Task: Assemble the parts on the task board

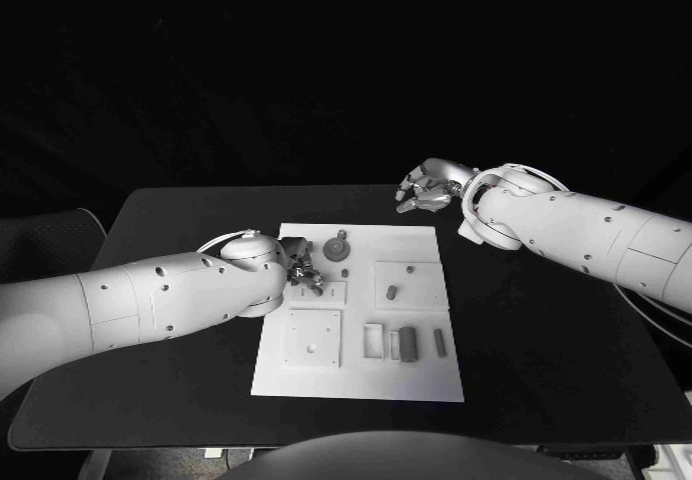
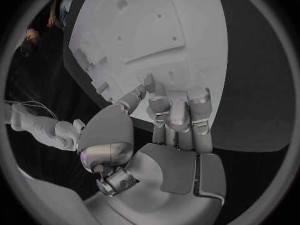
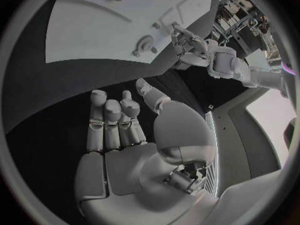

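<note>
While dark all around, matte black table under smooth white rectangular task board. No readable writing. Left hand over board's left part, fingers curled down near a small part; cannot tell if grasping. Round disc part just beyond those fingertips. Right hand off the board's far corner, fingers loosely apart, grasping nothing.

We cannot tell whether the left hand holds anything: its fingers curl over the task board, hiding what lies beneath them. The left arm covers part of the board's left edge. The small grey parts are too small for us to identify. The right arm is cut off by the picture's edge.
</note>
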